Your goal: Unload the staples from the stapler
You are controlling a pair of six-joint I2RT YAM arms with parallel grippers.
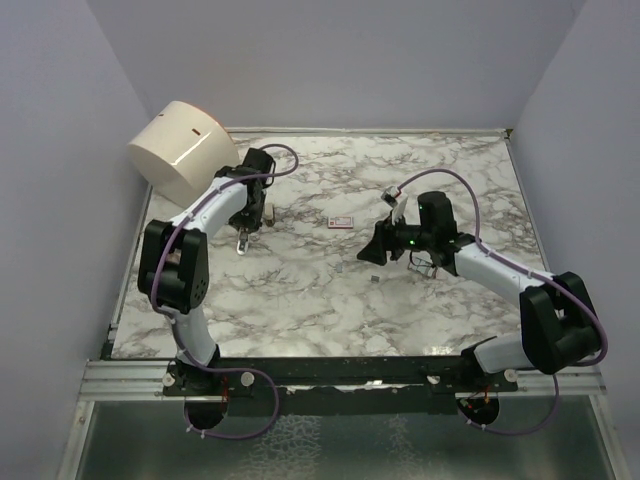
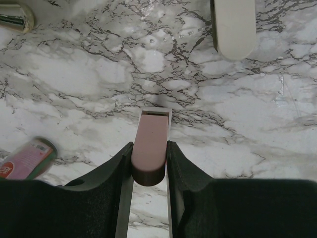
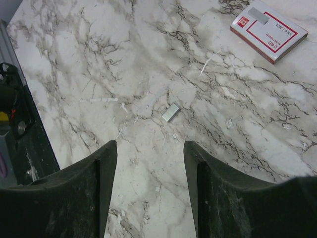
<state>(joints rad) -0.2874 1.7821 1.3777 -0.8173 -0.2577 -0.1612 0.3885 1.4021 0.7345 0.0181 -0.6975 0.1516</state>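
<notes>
My left gripper [image 1: 246,228] is shut on the pink stapler [image 2: 151,146], holding it near the table's far left. The stapler's rounded pink end sits between the fingers, and its silvery-white metal part [image 2: 157,112] points away from them. In the top view the stapler's base rests on the table below the gripper. My right gripper [image 1: 372,254] is open and empty, low over the middle of the table. A small grey ribbed strip of staples [image 3: 171,112] lies on the marble just ahead of the right gripper [image 3: 149,148], apart from it.
A big cream drum [image 1: 182,150] stands at the far left corner. A flat pink tile [image 1: 341,222], a red-and-white staple box [image 3: 267,29], lies mid-table. Small white scraps [image 3: 99,99] lie near the staples. A white rounded piece [image 2: 233,27] lies beyond the stapler.
</notes>
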